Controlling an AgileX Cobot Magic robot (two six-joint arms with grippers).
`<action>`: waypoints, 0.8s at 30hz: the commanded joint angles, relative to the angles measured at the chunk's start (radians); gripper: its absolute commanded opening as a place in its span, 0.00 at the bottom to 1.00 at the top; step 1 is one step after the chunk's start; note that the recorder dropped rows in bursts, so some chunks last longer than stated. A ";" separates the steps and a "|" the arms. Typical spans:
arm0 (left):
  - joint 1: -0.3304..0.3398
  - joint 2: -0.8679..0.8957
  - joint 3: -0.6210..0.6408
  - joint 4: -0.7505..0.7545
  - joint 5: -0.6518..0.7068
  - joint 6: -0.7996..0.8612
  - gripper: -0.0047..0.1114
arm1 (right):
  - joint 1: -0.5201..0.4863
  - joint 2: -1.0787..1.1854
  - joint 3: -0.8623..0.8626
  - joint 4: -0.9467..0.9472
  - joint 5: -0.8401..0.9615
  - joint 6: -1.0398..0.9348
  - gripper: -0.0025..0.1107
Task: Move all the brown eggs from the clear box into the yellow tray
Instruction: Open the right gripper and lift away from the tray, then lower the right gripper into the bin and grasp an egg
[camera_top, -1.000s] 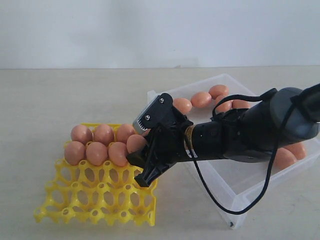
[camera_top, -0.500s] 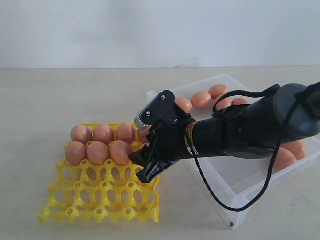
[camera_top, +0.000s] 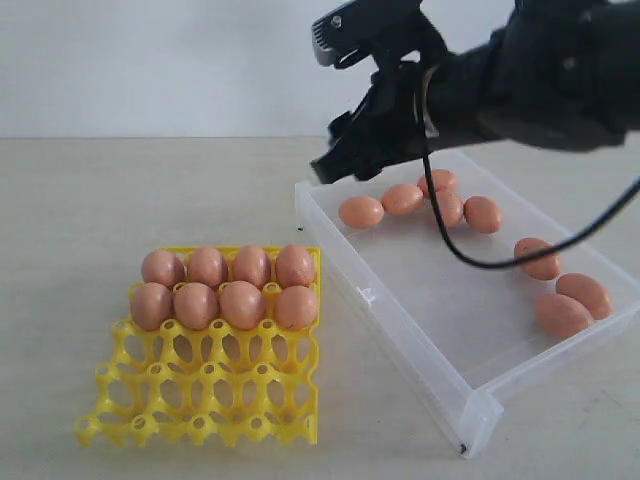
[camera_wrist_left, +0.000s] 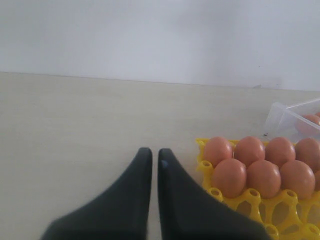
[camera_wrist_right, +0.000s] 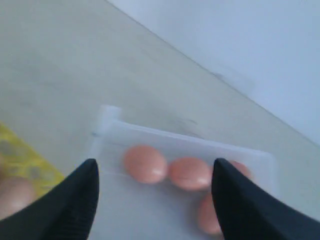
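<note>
The yellow tray (camera_top: 200, 400) lies at the front left, its two back rows filled with several brown eggs (camera_top: 297, 306). Several more brown eggs (camera_top: 361, 211) lie loose in the clear box (camera_top: 380, 310) at the right. My right gripper (camera_top: 324, 100) hangs open and empty, high over the box's far left corner. In the right wrist view that gripper (camera_wrist_right: 156, 170) frames brown eggs (camera_wrist_right: 145, 164) inside the clear box (camera_wrist_right: 108, 116) below. My left gripper (camera_wrist_left: 155, 156) is shut on nothing, high over the table beside the yellow tray (camera_wrist_left: 240, 197) and its eggs (camera_wrist_left: 230, 177). It is outside the exterior view.
A pale tabletop runs back to a white wall. A black cable (camera_top: 470, 258) loops down from the right arm over the box. The tray's two front rows are bare lattice. A corner of the clear box (camera_wrist_left: 282, 117) shows beyond the tray in the left wrist view.
My right gripper opened, left an egg in the right end cup of the tray's second row, then rose and swung back over the box. The tray shifted slightly.
</note>
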 joint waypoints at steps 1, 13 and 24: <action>-0.004 -0.003 0.004 -0.003 -0.006 -0.008 0.08 | -0.053 0.134 -0.236 0.024 0.443 -0.182 0.53; -0.004 -0.003 0.004 -0.003 -0.006 -0.008 0.08 | -0.176 0.605 -0.740 0.384 0.870 -0.479 0.53; -0.004 -0.003 0.004 -0.003 -0.006 -0.008 0.08 | -0.178 0.648 -0.762 0.376 0.735 -0.399 0.53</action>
